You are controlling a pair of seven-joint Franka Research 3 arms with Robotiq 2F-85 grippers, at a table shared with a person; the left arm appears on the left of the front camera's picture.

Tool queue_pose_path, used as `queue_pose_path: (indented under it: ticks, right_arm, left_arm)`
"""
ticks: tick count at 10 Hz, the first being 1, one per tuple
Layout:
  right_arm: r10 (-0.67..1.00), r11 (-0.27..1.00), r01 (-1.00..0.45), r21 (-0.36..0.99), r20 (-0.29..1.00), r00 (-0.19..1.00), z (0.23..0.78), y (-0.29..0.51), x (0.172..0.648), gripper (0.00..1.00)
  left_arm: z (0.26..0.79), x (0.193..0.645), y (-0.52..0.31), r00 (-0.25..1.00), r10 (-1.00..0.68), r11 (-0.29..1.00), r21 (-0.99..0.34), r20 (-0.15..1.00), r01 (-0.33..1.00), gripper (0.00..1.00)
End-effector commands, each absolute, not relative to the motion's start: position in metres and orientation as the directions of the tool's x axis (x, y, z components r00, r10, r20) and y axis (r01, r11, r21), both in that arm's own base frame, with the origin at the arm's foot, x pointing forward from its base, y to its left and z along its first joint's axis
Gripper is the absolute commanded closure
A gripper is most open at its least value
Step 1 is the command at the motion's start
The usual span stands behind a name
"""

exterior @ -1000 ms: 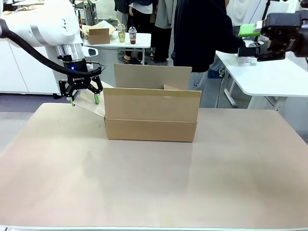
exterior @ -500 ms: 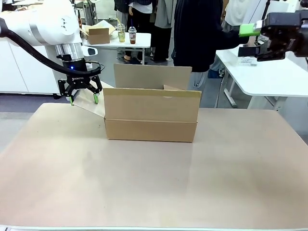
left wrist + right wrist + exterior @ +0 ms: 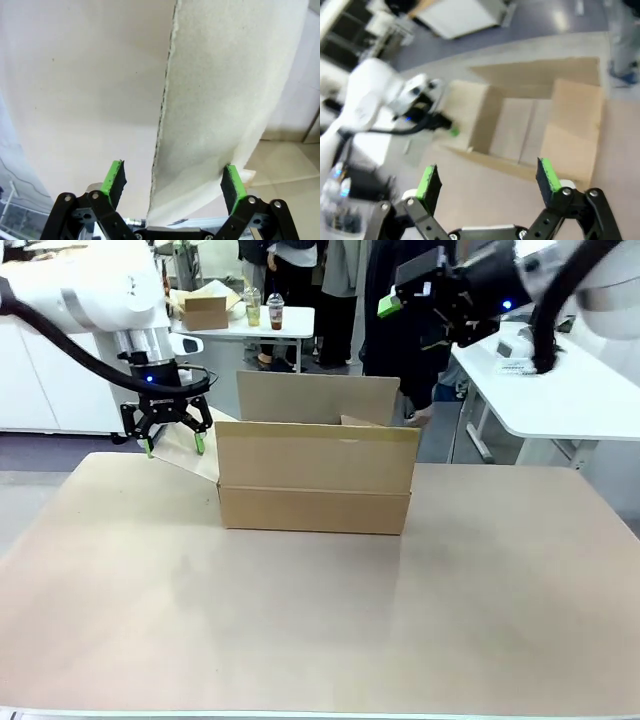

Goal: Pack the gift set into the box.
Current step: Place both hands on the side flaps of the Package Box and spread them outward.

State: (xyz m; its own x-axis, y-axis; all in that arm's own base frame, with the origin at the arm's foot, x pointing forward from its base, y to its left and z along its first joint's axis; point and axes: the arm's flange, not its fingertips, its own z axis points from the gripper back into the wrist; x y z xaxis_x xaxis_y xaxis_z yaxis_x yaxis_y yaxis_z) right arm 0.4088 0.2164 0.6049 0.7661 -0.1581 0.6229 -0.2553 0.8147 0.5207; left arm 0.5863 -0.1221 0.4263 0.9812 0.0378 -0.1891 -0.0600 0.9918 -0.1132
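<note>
The box [image 3: 315,475] stands open at the back middle of the table, its flaps up. My left gripper [image 3: 173,443] is open, its fingers on either side of the left flap [image 3: 190,455]. In the left wrist view the flap [image 3: 225,100] shows its broad face between the green pads [image 3: 114,177], the right one overlapping it. My right gripper [image 3: 405,285] hangs high above the box's back right, open and holding nothing. From the right wrist view, the right gripper [image 3: 487,182] looks down into the box [image 3: 520,125], where bare cardboard shows. The gift set is out of view.
A person in a dark top [image 3: 410,330] stands right behind the box. A white table [image 3: 560,390] is at the right. A far table holds a small carton [image 3: 205,312] and cups [image 3: 264,310]. The tan tabletop [image 3: 320,620] lies open in front of the box.
My right arm has swung left from the far right to above the box's back right. The left gripper and the box have stayed put.
</note>
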Motion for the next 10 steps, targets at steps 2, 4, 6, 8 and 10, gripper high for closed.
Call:
queue_pose_path:
  ticks: [2,4,6,8,10]
  right_arm:
    - [-0.088,0.992,0.048,0.115,0.373,0.924,0.598,0.222,0.450,0.00]
    - [0.013,0.921,-0.173,0.351,0.415,0.910,0.606,0.210,0.421,0.00]
    - [-0.104,0.977,-0.006,0.212,0.506,0.856,0.562,0.201,0.449,0.00]
    - [-0.098,0.983,0.024,0.183,0.408,0.908,0.568,0.206,0.463,0.00]
    - [-0.062,0.971,-0.026,0.237,0.356,0.932,0.564,0.234,0.513,0.00]
  left_arm:
    - [0.430,0.585,-0.121,0.981,0.054,0.993,-0.091,-0.189,-0.072,0.00]
    - [0.430,0.585,-0.121,0.981,0.054,0.993,-0.091,-0.189,-0.072,0.00]
    - [0.430,0.585,-0.121,0.981,0.054,0.993,-0.091,-0.189,-0.072,0.00]
    - [0.430,0.585,-0.121,0.981,0.054,0.993,-0.091,-0.189,-0.072,0.00]
    - [0.430,0.585,-0.121,0.981,0.054,0.993,-0.091,-0.189,-0.072,0.00]
